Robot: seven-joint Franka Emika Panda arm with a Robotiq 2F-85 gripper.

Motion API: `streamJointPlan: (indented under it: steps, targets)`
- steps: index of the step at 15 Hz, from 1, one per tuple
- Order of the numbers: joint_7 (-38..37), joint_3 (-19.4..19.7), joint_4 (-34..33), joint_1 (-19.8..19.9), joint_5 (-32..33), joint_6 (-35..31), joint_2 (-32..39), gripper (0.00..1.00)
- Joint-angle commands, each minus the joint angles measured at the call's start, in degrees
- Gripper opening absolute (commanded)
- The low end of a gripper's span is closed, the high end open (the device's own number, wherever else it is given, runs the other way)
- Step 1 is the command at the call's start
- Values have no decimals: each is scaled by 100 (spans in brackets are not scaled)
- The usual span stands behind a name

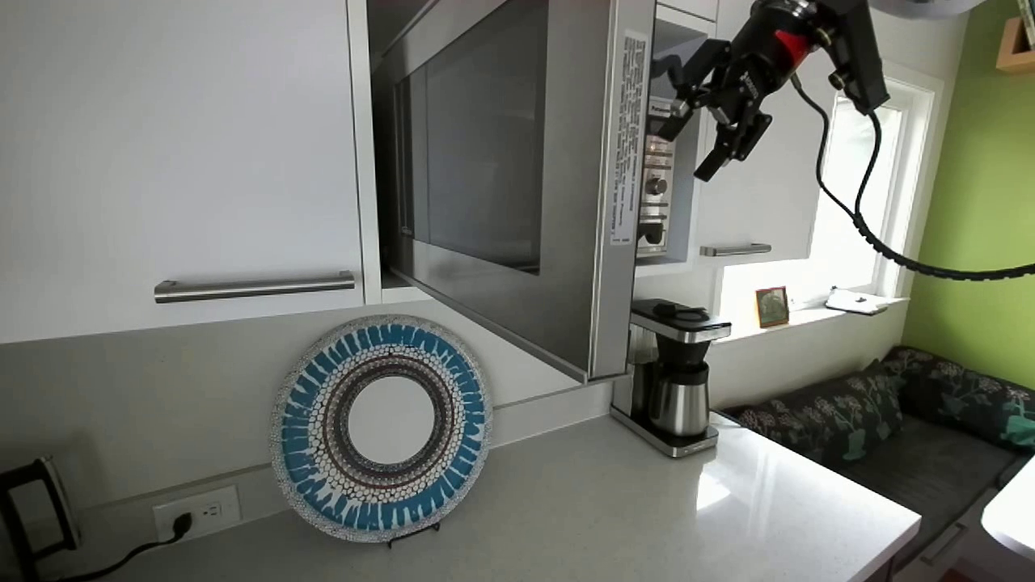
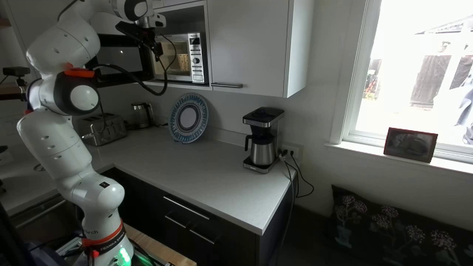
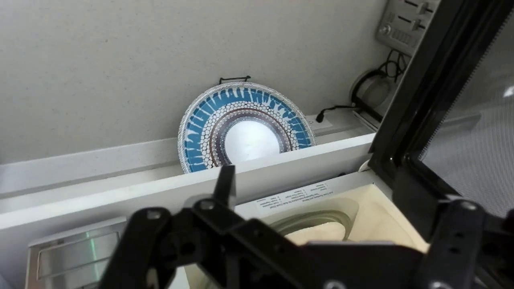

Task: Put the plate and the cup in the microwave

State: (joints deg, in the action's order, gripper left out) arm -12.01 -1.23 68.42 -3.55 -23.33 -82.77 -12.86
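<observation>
— The fingers (image 3: 225, 182): condition?

— Spread apart, nothing between them. They hang in front of the microwave (image 2: 197, 72), its door (image 1: 493, 170) standing open near them; contact with it cannot be determined from here.

— The plate?

— One plate (image 1: 391, 422) found: round, blue-patterned, pale at the centre, propped on a dark stand (image 3: 235, 78) on the countertop (image 1: 566, 493). It is below the fingers, well apart.

— Handling, in your judgement?

— Stiff, likely ceramic or lacquered, moderately heavy: slick-faced, chippable and awkward to hold by one edge. Recommend the free upper rim, one finger to the face, one behind, centred against swinging. It looks wide for the microwave; fit doubtful.

— The cup?

— Not identified. Within the microwave, beyond the fingers, a tan patterned patch (image 2: 183, 62) shows in an exterior view, nature undetermined. Should a cup turn up, expect it light, rigid and brittle; grip gently across the wall, below the lip.

— Markings?

— In both exterior views, "Panasonic" heads the control strip (image 1: 656, 194), beyond the fingers. The label (image 1: 627, 137) on the door's edge, near the fingers, is too small to read; the printed strip (image 3: 297, 195) ahead of the fingers is inverted in the wrist view and not dependable. Well below the fingers, the base collar (image 2: 112, 241) reads "FRANKA EMIKA".
</observation>
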Motion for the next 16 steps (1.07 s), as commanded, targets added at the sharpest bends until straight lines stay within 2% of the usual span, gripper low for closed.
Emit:
streamJointPlan:
  steps: [1, 3, 6, 7, 14, 16]
  targets:
    - [620, -170, -448, -28, 715, 321, -131, 100]
    - [995, -275, -484, -19, 1013, 53, -293, 100]
    - [1205, -321, -248, 24, 1086, -863, -613, 100]
    - [1055, -284, -492, -6, 947, -494, -379, 100]
    - [1065, -286, -483, -5, 948, -554, -339, 100]
    - [1666, -147, -570, -6, 1000, -567, -422, 100]
